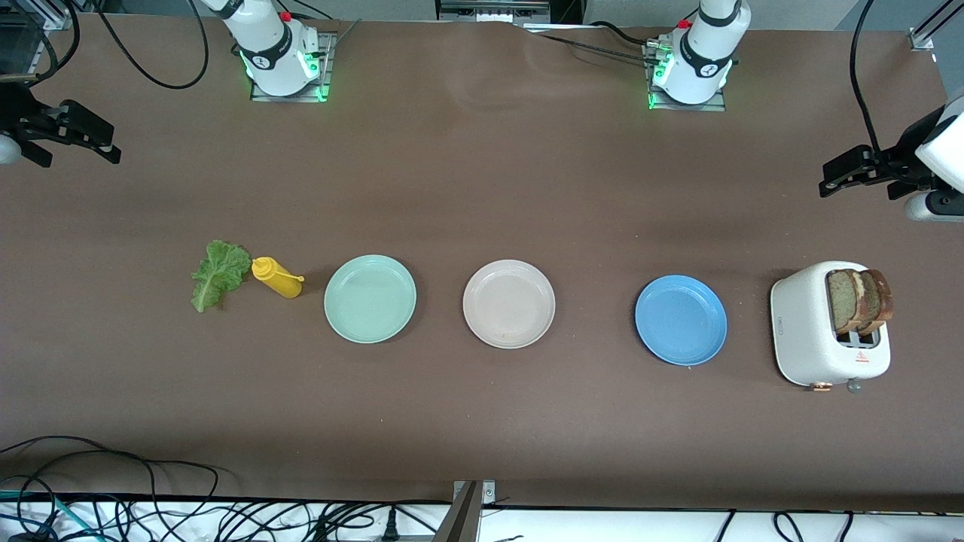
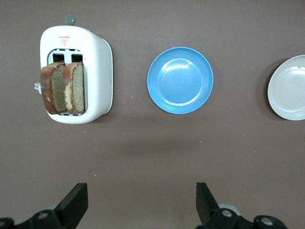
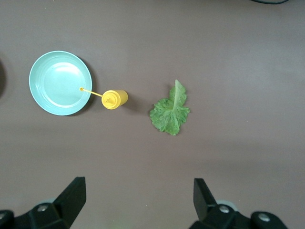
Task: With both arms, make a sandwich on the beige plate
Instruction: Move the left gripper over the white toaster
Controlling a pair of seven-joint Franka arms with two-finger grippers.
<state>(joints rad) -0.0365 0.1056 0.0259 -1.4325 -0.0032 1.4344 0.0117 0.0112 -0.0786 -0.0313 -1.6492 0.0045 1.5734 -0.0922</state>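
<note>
I am holding both my arms high and wide, so that the whole row of things on the bench [image 1: 482, 188] is staying free under them. My left gripper [image 1: 858, 172] is hanging over the bare bench at about twelve o'clock from the toaster [image 1: 809, 331], its jaws standing apart and empty. My right gripper [image 1: 71, 135] is waiting over the bare bench at about ten o'clock from the lettuce leaf [image 1: 218, 272], jaws also apart with nothing between them.

The beige plate [image 1: 509, 304] is lying empty in the middle of the row, with the mint-green plate [image 1: 370, 299] at its nine o'clock and the blue plate [image 1: 681, 320] at its three o'clock. Two bread slices [image 1: 858, 301] are standing upright in the toaster slots, so I judge the left arm should take them. The yellow sauce bottle [image 1: 276, 277] is lying just beside the leaf.
</note>
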